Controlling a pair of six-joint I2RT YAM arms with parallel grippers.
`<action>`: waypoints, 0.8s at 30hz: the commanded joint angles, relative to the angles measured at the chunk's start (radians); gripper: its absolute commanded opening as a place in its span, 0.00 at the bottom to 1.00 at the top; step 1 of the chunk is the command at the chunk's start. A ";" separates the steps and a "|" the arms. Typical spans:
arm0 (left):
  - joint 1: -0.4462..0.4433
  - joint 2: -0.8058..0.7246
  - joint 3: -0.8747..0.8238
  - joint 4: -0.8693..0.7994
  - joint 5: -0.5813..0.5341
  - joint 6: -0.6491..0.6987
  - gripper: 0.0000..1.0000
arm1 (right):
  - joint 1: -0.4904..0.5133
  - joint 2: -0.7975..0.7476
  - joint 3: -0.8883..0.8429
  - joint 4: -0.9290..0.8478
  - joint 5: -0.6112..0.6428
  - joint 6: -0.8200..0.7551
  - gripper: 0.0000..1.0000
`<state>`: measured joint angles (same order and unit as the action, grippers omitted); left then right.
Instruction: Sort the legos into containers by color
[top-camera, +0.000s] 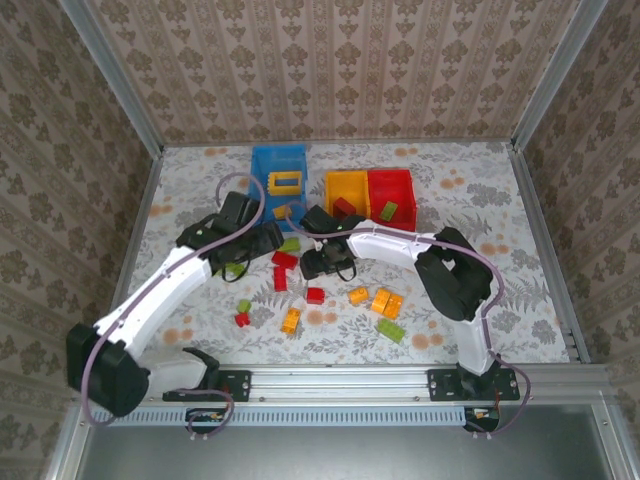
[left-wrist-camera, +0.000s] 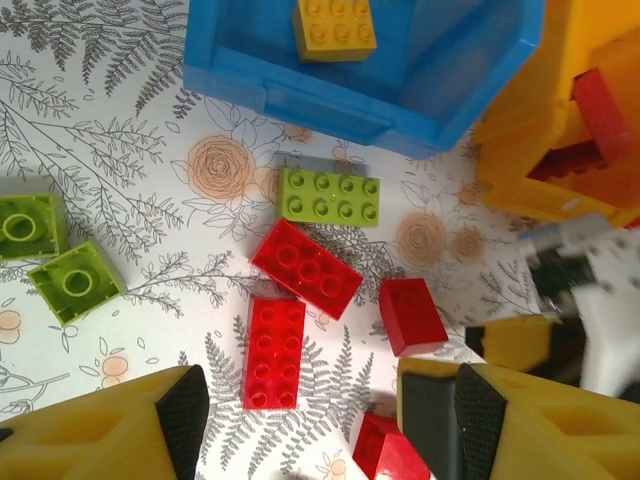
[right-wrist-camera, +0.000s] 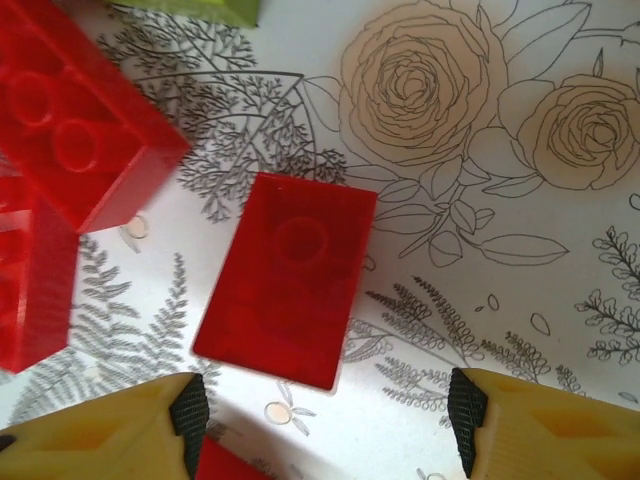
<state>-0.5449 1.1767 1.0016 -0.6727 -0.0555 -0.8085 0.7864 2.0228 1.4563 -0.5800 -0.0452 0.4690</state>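
Note:
Red legos lie mid-table. A studded red brick (left-wrist-camera: 273, 338) sits just ahead of my open left gripper (left-wrist-camera: 305, 420) (top-camera: 262, 243), with a second red brick (left-wrist-camera: 306, 267), a smooth red one (left-wrist-camera: 412, 315) and a green brick (left-wrist-camera: 330, 196) beyond. My right gripper (right-wrist-camera: 328, 425) (top-camera: 325, 262) is open and empty, low over the table. The smooth red brick (right-wrist-camera: 290, 275) lies just ahead of its jaws, left of centre. The blue container (top-camera: 278, 175) holds a yellow frame piece (top-camera: 285, 182). The yellow container (top-camera: 346, 190) holds a red brick (top-camera: 343, 207), and the red container (top-camera: 392, 195) a green one (top-camera: 388, 211).
Orange bricks (top-camera: 381, 300) (top-camera: 291, 320) and a green one (top-camera: 390, 330) lie nearer the arm bases. Two green bricks (left-wrist-camera: 77, 280) sit to the left gripper's left. The two grippers are close together, with the right one's fingers (left-wrist-camera: 560, 290) at the edge of the left wrist view.

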 joint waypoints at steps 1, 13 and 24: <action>-0.009 -0.068 -0.050 0.033 0.033 0.008 0.68 | 0.007 0.034 0.054 -0.030 0.039 0.015 0.65; -0.009 -0.135 -0.081 0.000 0.055 0.011 0.68 | 0.014 0.092 0.127 -0.044 0.054 0.023 0.36; -0.025 -0.107 -0.073 0.032 0.068 0.019 0.68 | 0.008 -0.023 0.092 -0.059 0.113 0.005 0.26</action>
<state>-0.5579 1.0607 0.9230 -0.6586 -0.0025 -0.8082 0.7963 2.0785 1.5547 -0.6106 0.0257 0.4828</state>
